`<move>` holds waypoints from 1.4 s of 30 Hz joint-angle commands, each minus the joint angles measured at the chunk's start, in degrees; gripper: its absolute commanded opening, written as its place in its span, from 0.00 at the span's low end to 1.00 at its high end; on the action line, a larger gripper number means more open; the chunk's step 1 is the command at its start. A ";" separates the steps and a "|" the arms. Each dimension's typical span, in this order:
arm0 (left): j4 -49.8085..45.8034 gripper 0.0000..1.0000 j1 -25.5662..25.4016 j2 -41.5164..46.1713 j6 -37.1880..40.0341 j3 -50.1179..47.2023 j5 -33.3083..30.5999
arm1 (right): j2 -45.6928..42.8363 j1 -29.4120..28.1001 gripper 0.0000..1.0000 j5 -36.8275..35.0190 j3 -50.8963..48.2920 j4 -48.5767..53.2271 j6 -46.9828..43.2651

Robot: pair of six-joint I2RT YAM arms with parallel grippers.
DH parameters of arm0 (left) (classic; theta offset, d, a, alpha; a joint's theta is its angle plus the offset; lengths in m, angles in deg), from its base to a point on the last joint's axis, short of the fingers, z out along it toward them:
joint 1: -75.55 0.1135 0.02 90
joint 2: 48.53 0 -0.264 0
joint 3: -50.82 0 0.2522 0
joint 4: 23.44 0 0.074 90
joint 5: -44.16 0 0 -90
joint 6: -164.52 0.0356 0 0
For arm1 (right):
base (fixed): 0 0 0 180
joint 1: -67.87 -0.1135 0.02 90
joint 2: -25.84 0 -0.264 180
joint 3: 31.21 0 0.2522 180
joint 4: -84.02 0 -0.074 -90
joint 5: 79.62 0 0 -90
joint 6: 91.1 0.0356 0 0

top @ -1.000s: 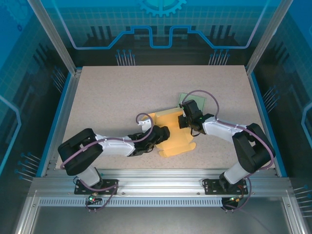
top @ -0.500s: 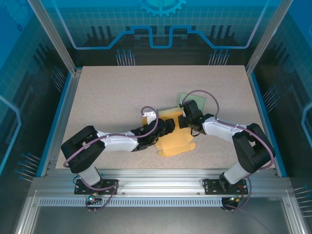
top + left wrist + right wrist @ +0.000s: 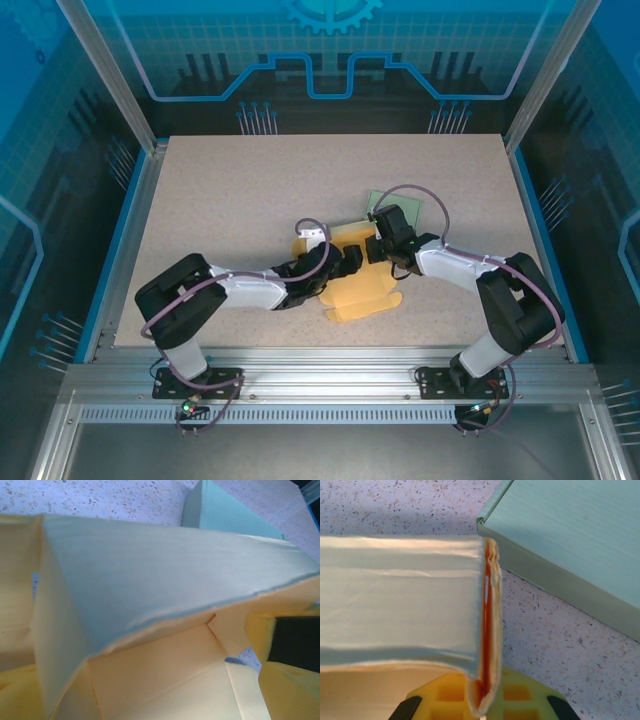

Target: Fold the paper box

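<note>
The yellow paper box (image 3: 365,292) lies half-formed at the table's middle, with walls partly raised. My right gripper (image 3: 376,250) is at its far right corner and, in the right wrist view, is shut (image 3: 482,700) on a doubled wall edge (image 3: 489,620) that stands upright between the yellow pads. My left gripper (image 3: 344,263) reaches into the box from the left. In the left wrist view its jaws stand wide (image 3: 150,702). A yellow finger (image 3: 292,692) shows at each lower corner, with the box's inner floor and a raised, pale panel (image 3: 165,575) between and ahead of them.
A flat pale-green box (image 3: 397,207) lies just beyond the right gripper, close to the yellow box (image 3: 570,540). It shows past the raised panel in the left wrist view too (image 3: 225,515). Speckled tabletop (image 3: 230,200) surrounds them, with blue rails at the sides.
My left gripper has pushed to the right, deeper into the box, and the box's left flap has risen. The right gripper has kept its hold in place.
</note>
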 commanded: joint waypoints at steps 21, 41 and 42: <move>-15.65 0.98 -0.25 38.10 5.61 -15.21 -8.55 | -0.10 -1.04 0.00 -0.04 0.41 -0.15 0.81; -23.12 0.85 18.55 18.74 9.26 -7.14 -3.95 | -0.02 -1.13 0.00 0.20 0.42 -0.31 0.66; -22.16 0.86 18.60 17.03 10.00 -6.19 -2.84 | -0.02 -1.13 0.00 0.15 0.43 -0.31 0.61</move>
